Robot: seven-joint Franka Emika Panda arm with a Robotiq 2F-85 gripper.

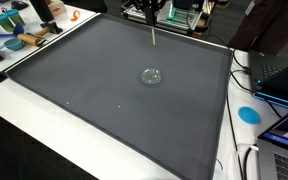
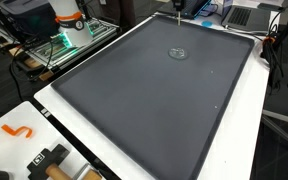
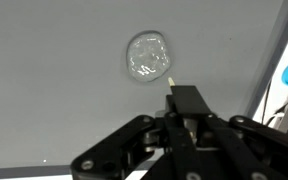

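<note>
A small clear blob of gel (image 1: 151,76) lies on the dark grey mat (image 1: 84,90), a little beyond its middle; it also shows as the clear blob (image 2: 178,53) and the clear blob (image 3: 147,55). My gripper (image 1: 150,10) hangs above the mat's far edge, shut on a thin pale stick (image 1: 153,35) that points down toward the mat. In the wrist view the gripper (image 3: 184,102) has its jaws closed, and the stick's tip (image 3: 170,79) pokes out just below and right of the blob, apart from it. The gripper (image 2: 177,8) sits at the top edge of an exterior view.
The mat covers a white table (image 2: 44,110). A blue disc (image 1: 248,114), laptops and cables lie at one side. An orange hook (image 2: 19,130) and a black tool (image 2: 46,160) sit near a corner. A wire rack (image 2: 69,38) stands beside the table.
</note>
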